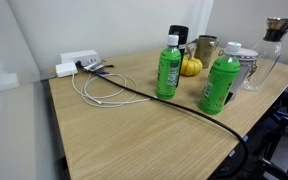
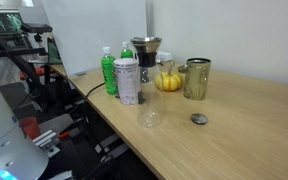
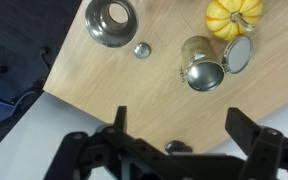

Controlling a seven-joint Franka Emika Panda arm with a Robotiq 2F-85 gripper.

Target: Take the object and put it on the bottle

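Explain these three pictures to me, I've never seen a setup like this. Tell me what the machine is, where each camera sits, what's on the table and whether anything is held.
This is a robot arm with a two-fingered gripper, steered by a person. Two pictures come from cameras standing apart from the robot, looking at the wooden table from different sides. The third comes from a camera on the wrist, looking down past the gripper's dark fingers.

In an exterior view the table holds a green bottle, another green bottle, a small yellow pumpkin, a glass coffee carafe, a power strip with white cables, and a black cable. In an exterior view you also see a metal cup and a small round cap lying alone on the wood. The gripper is open and holds nothing.
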